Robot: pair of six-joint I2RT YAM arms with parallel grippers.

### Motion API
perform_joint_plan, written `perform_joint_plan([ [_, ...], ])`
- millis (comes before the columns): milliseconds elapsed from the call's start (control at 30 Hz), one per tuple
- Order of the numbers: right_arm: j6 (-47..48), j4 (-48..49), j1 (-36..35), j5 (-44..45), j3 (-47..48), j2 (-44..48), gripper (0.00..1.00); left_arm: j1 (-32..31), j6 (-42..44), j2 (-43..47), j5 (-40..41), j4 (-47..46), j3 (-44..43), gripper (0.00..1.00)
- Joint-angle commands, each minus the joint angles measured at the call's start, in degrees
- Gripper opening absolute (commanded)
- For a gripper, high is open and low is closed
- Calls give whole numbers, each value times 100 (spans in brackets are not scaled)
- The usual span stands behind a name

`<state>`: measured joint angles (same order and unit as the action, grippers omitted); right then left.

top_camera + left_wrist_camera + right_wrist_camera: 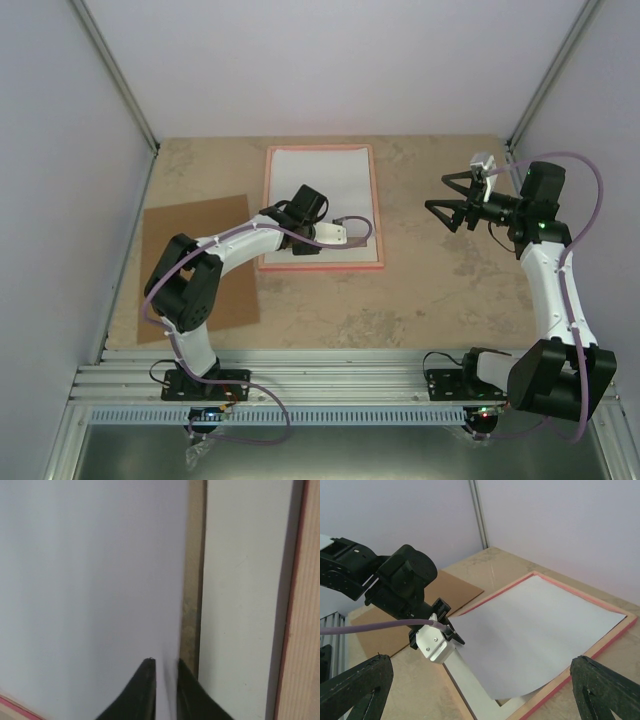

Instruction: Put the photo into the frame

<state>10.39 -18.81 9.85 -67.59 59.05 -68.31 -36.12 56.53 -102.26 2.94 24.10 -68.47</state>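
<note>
The photo shows only its plain white back and lies over the pink frame. Its far end rests inside the frame, while its near edge is lifted and curved. My left gripper is at the middle of that raised edge, its black fingertips nearly together on the sheet's edge. In the left wrist view the sheet fills the left side and runs between the narrow jaws of the gripper, with the frame's white inner border to the right. My right gripper hovers open to the right of the frame, holding nothing.
A plain brown board lies flat on the table left of the frame, partly under the left arm. Grey walls close in the table on three sides. Aluminium rails run along the near edge.
</note>
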Motion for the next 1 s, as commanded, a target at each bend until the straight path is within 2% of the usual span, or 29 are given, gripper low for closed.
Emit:
perform_joint_plan([
  [0, -61, 93, 26, -153, -87, 67, 98, -9, -36, 14, 10, 42, -92, 18],
  [433, -97, 149, 27, 40, -89, -27, 98, -9, -361, 426, -531, 907, -338, 65],
  [567, -220, 226, 26, 419, -34, -159, 98, 93, -762, 663, -768, 913, -344, 83],
  [667, -424, 377, 8, 664, -34, -326, 97, 386, -1403, 786, -1105, 807, -551, 97],
  [867, -578, 437, -517, 1684, 188, -1069, 90, 1499, -3134, 794, -2237, 526, -890, 99],
  [967, -646, 332, -845, 2011, 486, -1674, 86, 1725, -4008, 673, -1858, 217, -796, 100],
])
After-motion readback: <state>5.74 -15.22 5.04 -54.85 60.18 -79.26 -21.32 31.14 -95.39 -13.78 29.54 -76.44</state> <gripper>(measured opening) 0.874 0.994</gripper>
